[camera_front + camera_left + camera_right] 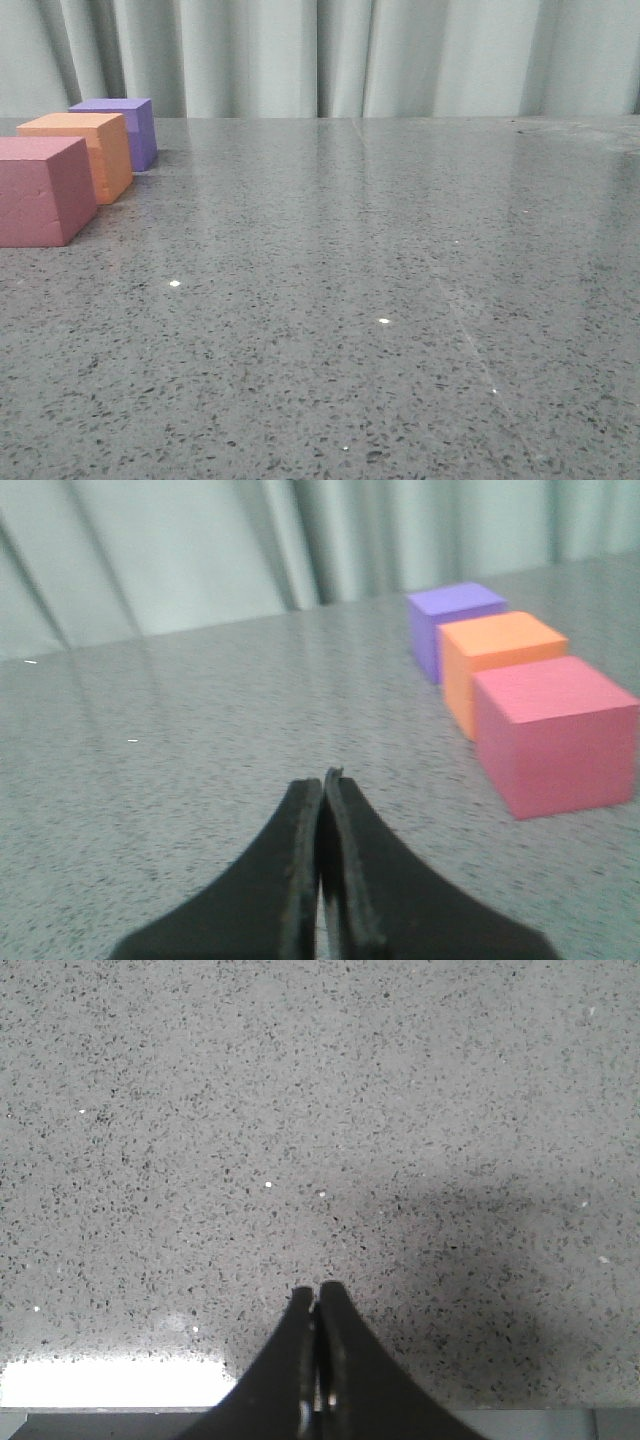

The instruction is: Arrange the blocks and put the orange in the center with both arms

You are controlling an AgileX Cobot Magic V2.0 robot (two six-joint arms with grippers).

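Observation:
Three foam cubes stand in a row at the table's far left in the front view: the pink-red cube [40,190] nearest, the orange cube [88,150] in the middle, the purple cube [125,128] farthest. They also show in the left wrist view: pink-red [555,735], orange [497,660], purple [450,620]. My left gripper [322,780] is shut and empty, low over the table, apart from the cubes. My right gripper [316,1292] is shut and empty above bare table. Neither gripper shows in the front view.
The grey speckled tabletop [380,300] stretches across the front view. A pale curtain [340,55] hangs behind the table's far edge. The table's edge [560,1422] shows near my right gripper in the right wrist view.

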